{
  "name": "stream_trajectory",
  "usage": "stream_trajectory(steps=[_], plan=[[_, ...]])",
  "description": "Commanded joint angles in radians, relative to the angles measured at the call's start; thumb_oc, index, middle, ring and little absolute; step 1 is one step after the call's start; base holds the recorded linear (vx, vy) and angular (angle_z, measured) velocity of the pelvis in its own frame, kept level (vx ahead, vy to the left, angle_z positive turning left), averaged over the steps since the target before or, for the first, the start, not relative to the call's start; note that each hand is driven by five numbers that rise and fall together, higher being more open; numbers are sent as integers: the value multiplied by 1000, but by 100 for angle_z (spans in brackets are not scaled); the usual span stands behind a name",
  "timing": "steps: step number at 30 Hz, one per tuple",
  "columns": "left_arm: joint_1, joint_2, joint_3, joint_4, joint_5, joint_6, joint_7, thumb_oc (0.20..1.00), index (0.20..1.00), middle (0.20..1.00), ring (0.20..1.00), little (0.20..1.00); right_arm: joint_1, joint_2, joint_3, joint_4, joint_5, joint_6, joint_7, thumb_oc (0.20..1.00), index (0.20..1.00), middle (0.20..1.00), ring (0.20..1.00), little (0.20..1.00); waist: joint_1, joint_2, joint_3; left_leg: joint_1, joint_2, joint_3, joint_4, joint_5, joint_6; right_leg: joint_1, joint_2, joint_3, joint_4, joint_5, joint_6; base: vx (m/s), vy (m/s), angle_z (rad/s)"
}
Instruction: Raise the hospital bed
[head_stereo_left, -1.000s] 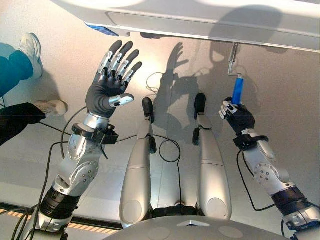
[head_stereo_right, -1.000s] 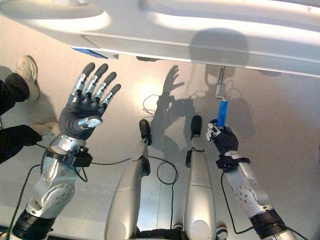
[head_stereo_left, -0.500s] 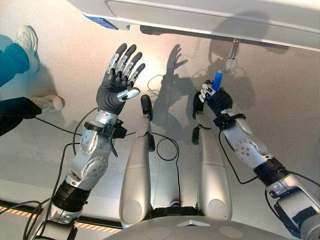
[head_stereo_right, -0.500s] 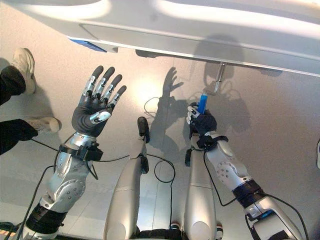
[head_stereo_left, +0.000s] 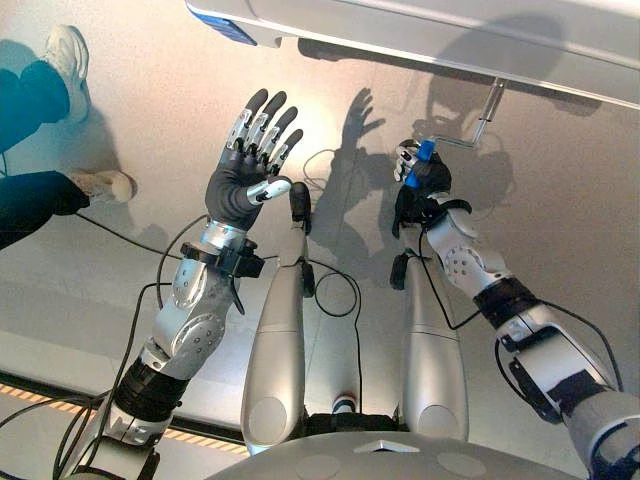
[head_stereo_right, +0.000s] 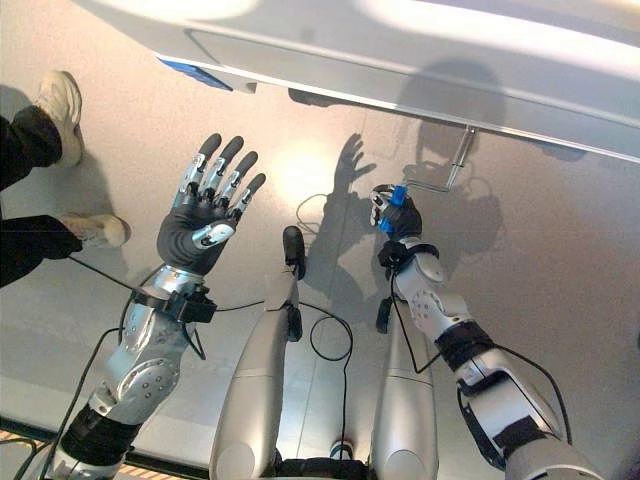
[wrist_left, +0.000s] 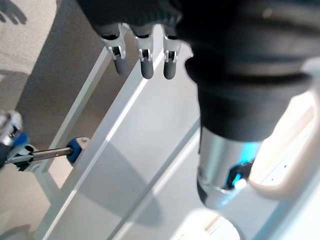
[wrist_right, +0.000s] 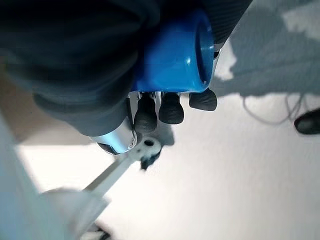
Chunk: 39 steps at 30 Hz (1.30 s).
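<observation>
The white hospital bed frame (head_stereo_left: 450, 30) spans the top of both eye views. A metal crank (head_stereo_left: 486, 112) hangs from its underside, ending in a blue handle (head_stereo_left: 424, 152). My right hand (head_stereo_left: 422, 178) is shut on that blue handle (wrist_right: 172, 57), fingers curled round it in the right wrist view. My left hand (head_stereo_left: 243, 170) is raised at centre left, fingers straight and spread, holding nothing; its fingertips (wrist_left: 145, 62) point toward the bed frame (wrist_left: 150, 165). The crank rod (wrist_left: 50, 150) also shows in the left wrist view.
A person's legs and white shoes (head_stereo_left: 65, 60) stand at the far left on the pale floor (head_stereo_left: 560, 230). An orange-striped line (head_stereo_left: 20, 398) crosses the floor at the lower left.
My right hand has swung the blue handle leftward and down, turning the crank from hanging downward to angled sideways. The left hand stays raised and open. The camera has shifted slightly.
</observation>
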Motion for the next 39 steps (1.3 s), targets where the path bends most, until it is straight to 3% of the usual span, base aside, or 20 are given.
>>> stream_trajectory(steps=[1,7,11,17,33,39], plan=[[-17,4,-39,-109,-3,-46,-21,1000,1000,1000,1000,1000,-135,110,11,36,-104,-2,23,200,200,200,200,200,28,41,-25,-36,-73,20,135,-141,46,28,-19,-9,-75,30,68,12,22,3],[-63,-18,-70,-115,5,-56,-17,1000,1000,1000,1000,1000,-182,132,-32,298,-193,30,6,200,200,200,200,200,33,69,-25,-52,-77,19,140,-142,47,7,-20,-3,-62,22,66,2,7,2],[-95,-21,-81,-114,25,-60,-13,1000,1000,1000,1000,1000,-191,73,-105,501,-291,60,-36,200,200,200,200,200,32,94,-25,-61,-83,23,142,-143,46,-7,-20,3,-50,15,67,0,0,0],[-114,-14,-78,-119,38,-62,-22,1000,1000,1000,1000,1000,-132,-21,-171,564,-336,67,-61,200,200,200,200,200,13,98,-25,-63,-82,31,144,-149,48,-24,-13,19,-40,11,66,0,-11,6],[-101,46,-16,-119,36,-84,-50,1000,1000,1000,1000,1000,116,-294,-457,613,-237,12,-106,200,200,200,200,200,-52,79,-25,-41,-66,59,136,-154,43,-34,4,43,-25,-1,66,-5,-8,-2],[-88,58,3,-111,26,-82,-64,1000,1000,1000,1000,1000,182,-337,-516,600,-214,-13,-110,200,200,200,200,200,-72,63,-25,-4,-57,65,119,-151,38,-8,13,43,-40,5,67,-13,-23,-6]])
